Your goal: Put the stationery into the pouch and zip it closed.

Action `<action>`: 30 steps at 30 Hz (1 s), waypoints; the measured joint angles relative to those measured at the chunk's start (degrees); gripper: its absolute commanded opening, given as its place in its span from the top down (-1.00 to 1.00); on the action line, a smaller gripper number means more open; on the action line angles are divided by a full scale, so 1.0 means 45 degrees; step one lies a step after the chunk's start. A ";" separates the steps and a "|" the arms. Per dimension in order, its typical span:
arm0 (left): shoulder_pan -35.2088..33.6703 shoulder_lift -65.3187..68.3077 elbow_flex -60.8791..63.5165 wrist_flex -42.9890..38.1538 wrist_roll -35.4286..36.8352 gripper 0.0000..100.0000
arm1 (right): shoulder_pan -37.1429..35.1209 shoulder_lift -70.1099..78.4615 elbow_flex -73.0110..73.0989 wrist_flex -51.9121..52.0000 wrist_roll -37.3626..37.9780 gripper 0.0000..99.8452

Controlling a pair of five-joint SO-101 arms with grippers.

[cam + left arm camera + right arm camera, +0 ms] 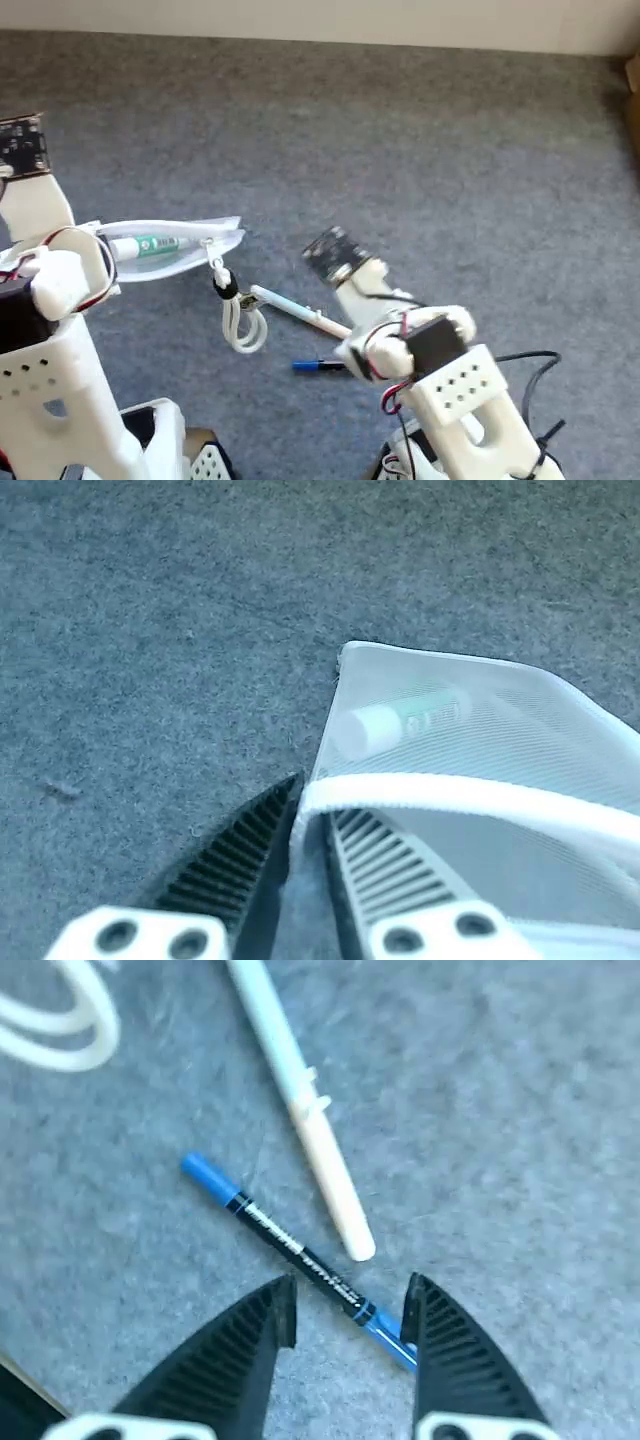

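Soft, even light; faint shadow beside blue pen [290,1245]; pouch [500,740] bright, nr washed out.

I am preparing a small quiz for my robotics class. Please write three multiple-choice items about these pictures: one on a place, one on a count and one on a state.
1. Where is the green-and-white tube?
A. inside the pouch
B. on top of the pouch
C. far from the pouch

2. How many pens lie outside the pouch?
A. one
B. two
C. four

3. How is the right tool?
A. shut on a pen
B. shut on nothing
C. open

Answers:
1 A: the tube shows through the pouch's mesh wall.
2 B: the white pen and the blue pen lie side by side on the floor.
3 C: the tool gapes above one end of the blue pen.
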 measured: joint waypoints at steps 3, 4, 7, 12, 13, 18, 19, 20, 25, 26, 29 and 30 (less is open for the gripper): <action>-0.0449 0.0000 0.0000 0.0000 0.0000 0.98 | -0.1035 0.0000 0.0821 -0.0586 0.0117 0.67; -0.0567 0.0000 0.0000 0.0000 0.0000 0.98 | -0.1407 0.0000 0.1074 -0.0781 0.0117 0.67; -0.0860 0.0000 0.0000 0.0000 0.0000 0.98 | -0.2462 0.0000 0.1680 -0.1446 0.0117 0.67; -0.0977 0.0000 0.0000 0.0000 0.0000 0.98 | -0.3595 0.0000 0.2110 -0.2696 0.0117 0.67; -0.0996 0.0000 0.0000 0.0000 0.0000 0.98 | -0.3810 0.0000 0.2168 -0.2852 0.0117 0.67; -0.1016 0.0000 0.0000 0.0000 0.0000 0.98 | -0.4591 0.0449 0.2168 -0.3380 0.0117 0.67; -0.1016 0.0000 0.0000 0.0000 0.0000 0.98 | -0.4611 0.0801 0.2168 -0.3497 0.0117 0.67; -0.1016 0.0000 0.0000 0.0000 -0.0078 0.98 | -0.4630 0.1211 0.2168 -0.3673 0.0117 0.67; -0.1016 0.0000 0.0039 0.0000 -0.0195 0.98 | -0.4591 0.3849 0.2168 -0.4923 0.0117 0.67; -0.1016 0.0000 0.0039 0.0000 -0.0195 0.98 | -0.4591 0.4357 0.2168 -0.5158 0.0117 0.67; -0.1016 0.0000 0.0039 0.0000 -0.0195 0.98 | -0.4611 0.5470 0.2149 -0.5665 0.0137 0.67; -0.1016 0.0000 0.0039 0.0000 -0.0195 0.98 | -0.4552 0.5685 0.2129 -0.5783 0.0137 0.67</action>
